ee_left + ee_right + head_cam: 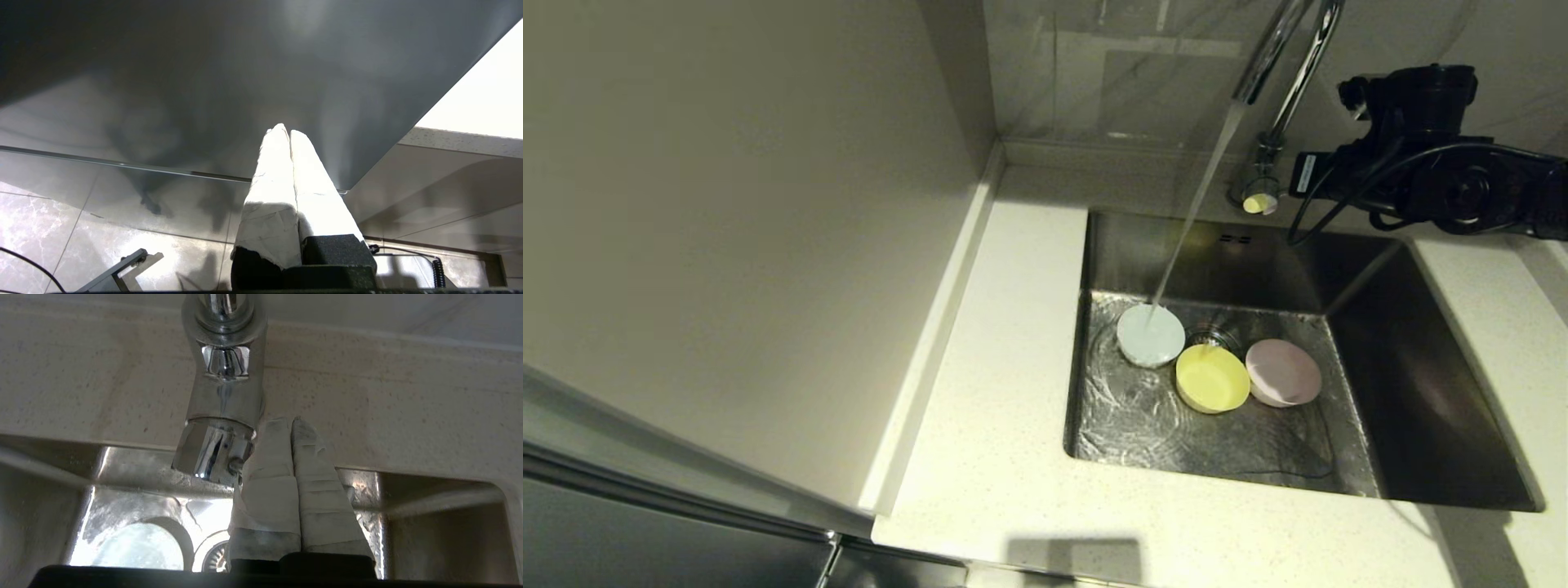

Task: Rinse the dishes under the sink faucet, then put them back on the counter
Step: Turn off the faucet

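Three bowls (1213, 377) upright in the sink (1421, 392), water from the faucet (1278, 49) on the white one (1150, 335), my right gripper (291, 424) pressed together beside the faucet base, my left gripper (286, 132) closed, parked low.

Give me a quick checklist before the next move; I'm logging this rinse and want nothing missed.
1. Water running from the faucet: ok.
2. Stream lands on the white bowl: ok.
3. Yellow bowl and pink bowl under the stream: not ok, they sit beside it in the sink.
4. Right gripper shut, at the faucet's base: ok.
5. Left gripper shut, away from the sink: ok.
6. Bowls rinsed clean: cannot tell.
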